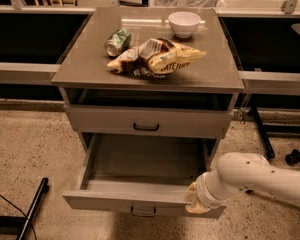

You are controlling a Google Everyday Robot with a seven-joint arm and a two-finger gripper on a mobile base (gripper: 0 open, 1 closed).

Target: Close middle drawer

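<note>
The middle drawer [140, 200] is pulled far out of the grey cabinet and looks empty inside; its small dark pull handle [142, 212] sits at the centre of the flat front. Above it, the taller top drawer [146, 121] is nearly in, with a dark gap over it. My gripper [194, 203], at the end of the white arm [255, 176] coming in from the right, is at the right end of the middle drawer's front, at its top edge. The bottom drawer is hidden.
On the cabinet top [80, 69] lie a green can [118, 41] on its side, a crumpled chip bag [157, 56] and a white bowl [184, 23]. A dark pole [32, 209] lies on the floor at the left. Chair wheels [295, 159] stand at the right.
</note>
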